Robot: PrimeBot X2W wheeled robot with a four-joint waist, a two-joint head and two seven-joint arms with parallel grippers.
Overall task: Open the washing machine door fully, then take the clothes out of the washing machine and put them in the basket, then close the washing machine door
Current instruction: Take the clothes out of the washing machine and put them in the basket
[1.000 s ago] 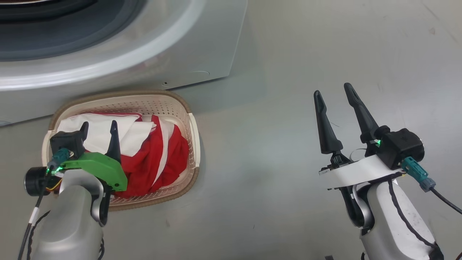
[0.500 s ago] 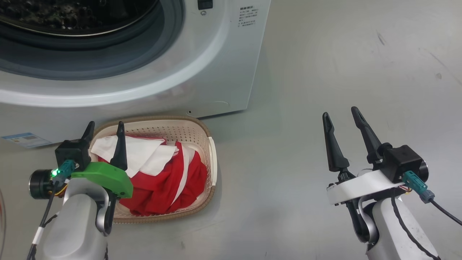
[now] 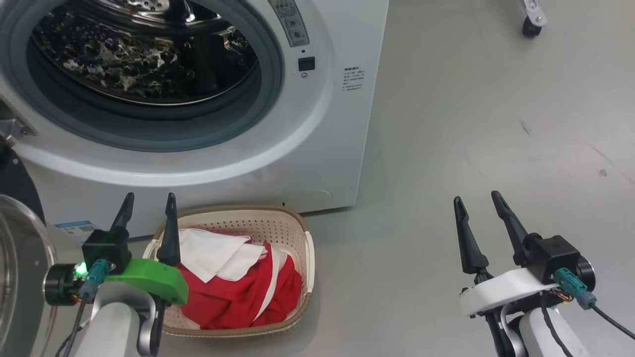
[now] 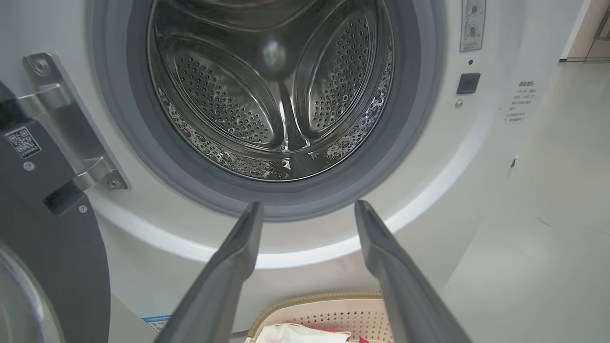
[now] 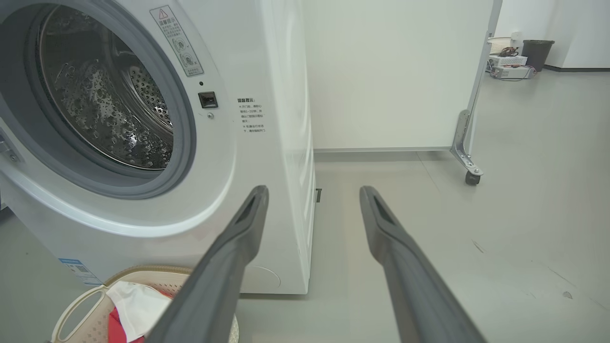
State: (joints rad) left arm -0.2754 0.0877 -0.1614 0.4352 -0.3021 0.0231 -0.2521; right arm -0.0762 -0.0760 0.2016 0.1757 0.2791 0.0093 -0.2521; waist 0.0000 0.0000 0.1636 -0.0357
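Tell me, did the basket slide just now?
No. The basket keeps its place by the washer's lower front corner; only the camera has tilted up.

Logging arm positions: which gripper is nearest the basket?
The left gripper, fingers open by the basket's left edge; the right gripper hangs over the floor, well apart.

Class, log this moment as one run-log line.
door: open | drum: no clothes seen | clothes: in basket | left gripper: open, empty | right gripper: open, empty | next: close door

View apparently tilted up; drum (image 3: pixel 144 64) revealed.
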